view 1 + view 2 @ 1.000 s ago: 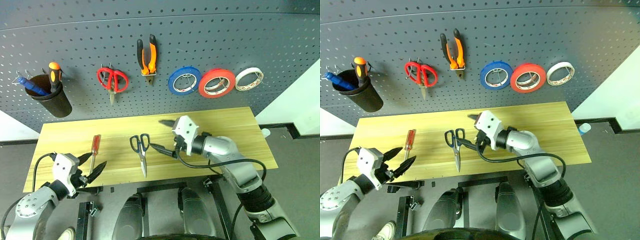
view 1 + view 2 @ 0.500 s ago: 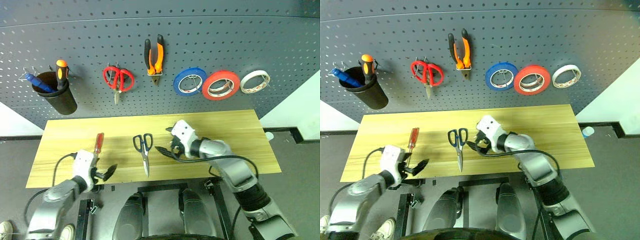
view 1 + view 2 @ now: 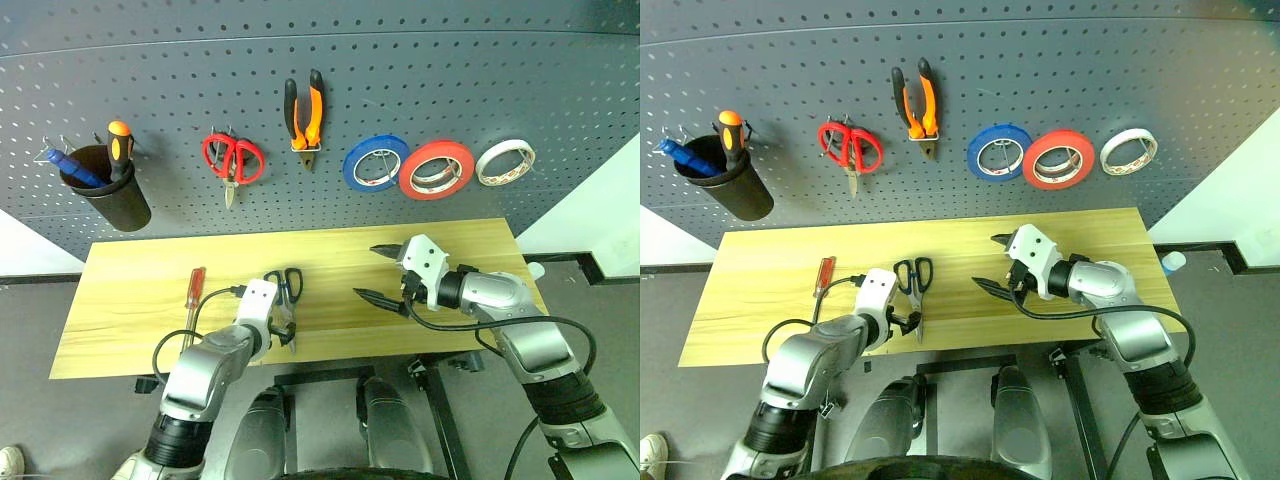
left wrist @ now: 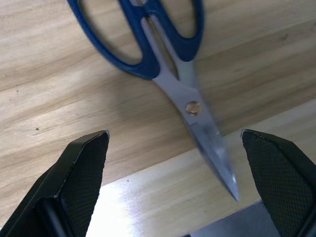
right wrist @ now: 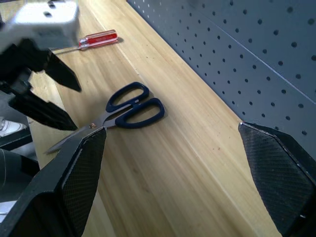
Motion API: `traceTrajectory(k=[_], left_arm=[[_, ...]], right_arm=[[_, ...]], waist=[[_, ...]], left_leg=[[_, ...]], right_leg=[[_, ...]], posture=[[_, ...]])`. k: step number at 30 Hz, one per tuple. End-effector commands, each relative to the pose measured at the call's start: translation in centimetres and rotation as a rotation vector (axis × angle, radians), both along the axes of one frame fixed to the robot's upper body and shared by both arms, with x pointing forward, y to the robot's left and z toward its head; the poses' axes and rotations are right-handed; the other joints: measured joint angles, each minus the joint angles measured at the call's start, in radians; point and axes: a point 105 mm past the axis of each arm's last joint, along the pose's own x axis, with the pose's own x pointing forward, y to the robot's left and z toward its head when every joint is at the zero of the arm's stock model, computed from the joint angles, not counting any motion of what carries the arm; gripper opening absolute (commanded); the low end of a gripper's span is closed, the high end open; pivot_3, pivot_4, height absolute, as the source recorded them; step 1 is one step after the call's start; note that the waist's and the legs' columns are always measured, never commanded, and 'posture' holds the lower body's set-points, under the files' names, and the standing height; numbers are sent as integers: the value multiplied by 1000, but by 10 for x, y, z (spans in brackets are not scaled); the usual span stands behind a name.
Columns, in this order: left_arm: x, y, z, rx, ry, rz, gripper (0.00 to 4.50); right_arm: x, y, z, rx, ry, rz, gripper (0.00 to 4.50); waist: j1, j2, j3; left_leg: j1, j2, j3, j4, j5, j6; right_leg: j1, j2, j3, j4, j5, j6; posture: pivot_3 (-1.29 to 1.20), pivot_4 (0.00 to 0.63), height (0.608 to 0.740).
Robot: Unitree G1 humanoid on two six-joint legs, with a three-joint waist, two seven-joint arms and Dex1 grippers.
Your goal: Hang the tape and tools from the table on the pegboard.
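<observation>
Light plank bench (image 3: 130, 290) beneath grey pegboard (image 3: 450, 80); blue scissors (image 3: 287, 300) lengthwise near-far, tips toward lower frame; both claws released.

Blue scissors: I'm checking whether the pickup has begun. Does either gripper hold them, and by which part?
Nothing is held. The left gripper is open, its fingers either side of the blue scissors blades on the table. The right gripper is open, empty.
</observation>
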Motion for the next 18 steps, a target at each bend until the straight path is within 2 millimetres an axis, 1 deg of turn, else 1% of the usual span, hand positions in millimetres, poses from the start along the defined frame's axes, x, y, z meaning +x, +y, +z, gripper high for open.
traceTrajectory(k=[1, 5, 12, 18], left_arm=[[6, 1, -4, 50, 21, 28, 4469], [15, -6, -4, 16, 35, 41, 4469], [21, -20, -5, -25, 57, 38, 4469], [25, -18, -12, -66, 104, 127, 4469]], right_arm=[[1, -9, 9, 8, -52, -23, 4500], [-4, -18, 5, -1, -40, -35, 4500], [-14, -34, -6, -3, 7, -58, 4500], [-15, -41, -9, -5, 3, -87, 4500]], waist=[[0, 0, 0], [3, 0, 0], [-2, 0, 0], [-1, 0, 0]], left_leg=[[0, 0, 0, 0, 0, 0], [0, 0, 0, 0, 0, 0], [-1, 0, 0, 0, 0, 0], [0, 0, 0, 1, 0, -1]], right_leg=[[0, 0, 0, 0, 0, 0], [0, 0, 0, 0, 1, -1], [0, 0, 0, -1, 1, -1], [1, 0, 0, -1, 0, 0]], posture=[[-48, 217, 730], [-61, 216, 730], [-84, 213, 730], [-91, 212, 730]])
